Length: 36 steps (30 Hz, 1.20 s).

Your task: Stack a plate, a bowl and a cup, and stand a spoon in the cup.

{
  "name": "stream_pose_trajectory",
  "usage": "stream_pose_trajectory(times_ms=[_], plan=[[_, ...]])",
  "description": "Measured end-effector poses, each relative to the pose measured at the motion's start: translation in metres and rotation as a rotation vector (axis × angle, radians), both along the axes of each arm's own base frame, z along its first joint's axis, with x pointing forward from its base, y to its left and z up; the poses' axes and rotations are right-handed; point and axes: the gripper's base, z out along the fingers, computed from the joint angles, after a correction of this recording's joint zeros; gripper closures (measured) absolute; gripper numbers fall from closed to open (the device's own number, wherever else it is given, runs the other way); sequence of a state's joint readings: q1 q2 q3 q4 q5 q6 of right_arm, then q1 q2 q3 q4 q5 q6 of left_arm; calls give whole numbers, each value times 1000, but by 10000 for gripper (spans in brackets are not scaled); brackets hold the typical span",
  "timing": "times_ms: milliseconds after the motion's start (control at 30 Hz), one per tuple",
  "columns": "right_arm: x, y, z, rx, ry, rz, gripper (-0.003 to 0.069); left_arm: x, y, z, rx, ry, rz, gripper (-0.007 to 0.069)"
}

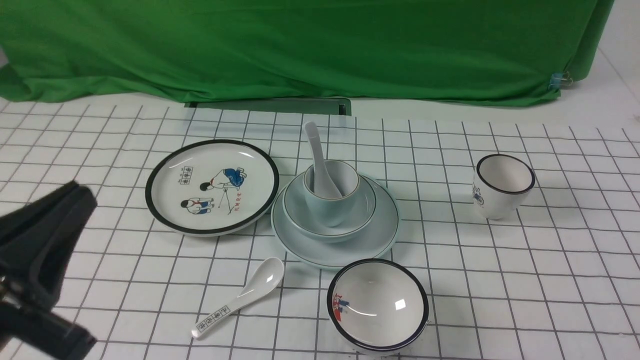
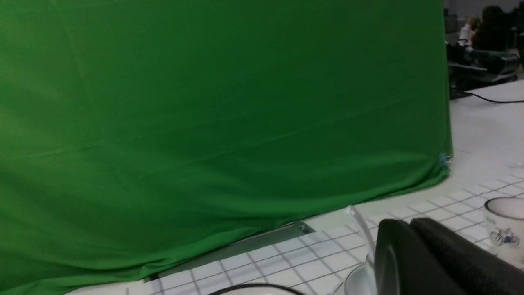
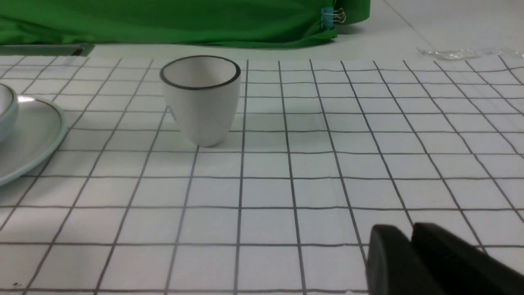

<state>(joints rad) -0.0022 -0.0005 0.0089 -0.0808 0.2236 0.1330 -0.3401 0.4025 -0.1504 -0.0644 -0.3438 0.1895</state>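
The pale blue-green plate lies mid-table with the matching bowl on it. The cup stands in the bowl. The plain white spoon stands in the cup, handle up and leaning back. My left gripper hovers at the left, well away from the stack, shut and empty; in the left wrist view its tips sit before the spoon handle. My right gripper is outside the front view; it hangs low over the bare grid cloth, with a narrow gap between its tips and nothing in it.
A black-rimmed cartoon plate lies left of the stack. A printed spoon and a black-rimmed white bowl sit at the front. A black-rimmed white cup stands at the right. Green cloth closes the back.
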Motion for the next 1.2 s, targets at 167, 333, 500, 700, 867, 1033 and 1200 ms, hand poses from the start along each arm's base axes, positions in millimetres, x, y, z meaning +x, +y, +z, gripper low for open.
stream_pose_trajectory(times_ms=[167,333,500,700,867,1033,1200], plan=[[0,0,0,0,-1,0,527,-14,12,-25,7,18,87,653],[0,0,0,0,-1,0,516,-21,22,-46,-2,85,199,653],[0,0,0,0,-1,0,505,-25,29,-52,-1,105,303,653],[0,0,0,0,-1,0,490,-32,33,-63,-10,200,361,653],[0,0,0,0,-1,0,482,-35,33,-73,-80,313,383,653],[0,0,0,0,-1,0,466,-35,33,-76,-57,338,383,653],[0,0,0,0,-1,0,452,-35,32,-76,-33,335,382,653]])
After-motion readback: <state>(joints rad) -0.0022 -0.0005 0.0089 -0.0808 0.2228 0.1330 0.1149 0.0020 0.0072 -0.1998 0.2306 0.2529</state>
